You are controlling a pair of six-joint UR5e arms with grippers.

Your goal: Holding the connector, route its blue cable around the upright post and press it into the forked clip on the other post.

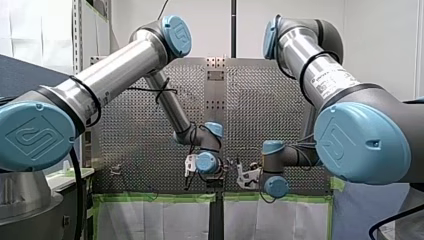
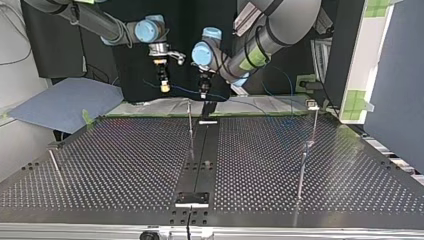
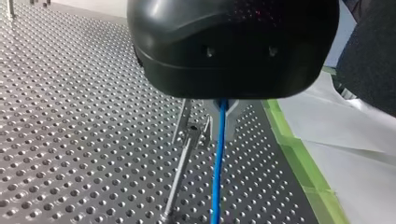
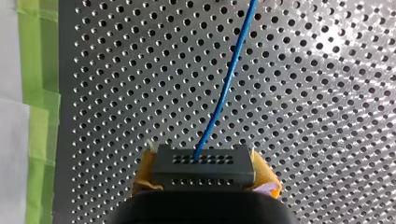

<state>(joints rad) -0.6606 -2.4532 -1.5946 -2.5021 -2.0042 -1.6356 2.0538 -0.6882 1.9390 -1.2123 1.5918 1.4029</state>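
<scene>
In the right wrist view a dark grey connector (image 4: pixel 203 164) with rows of holes sits between yellow pads (image 4: pixel 145 173); my right gripper (image 4: pixel 203 179) is shut on it. The blue cable (image 4: pixel 229 70) runs from the connector out over the perforated plate. My left gripper (image 3: pixel 222 112) is shut on that blue cable (image 3: pixel 217 163), which hangs down from its fingers. Just beside it leans a thin metal post with a forked clip (image 3: pixel 187 133). In the top view my right gripper (image 2: pixel 161 82) and left gripper (image 2: pixel 203 91) hang close together above the table's far edge, the cable (image 2: pixel 182 91) strung between them.
A thin upright post (image 2: pixel 190 127) stands just left of the black centre strip (image 2: pixel 200 165). A taller post with a clip (image 2: pixel 311 120) stands at the top view's right, a short one (image 2: pixel 54 165) at its left. Green tape (image 4: pixel 39 116) lines the plate's edge.
</scene>
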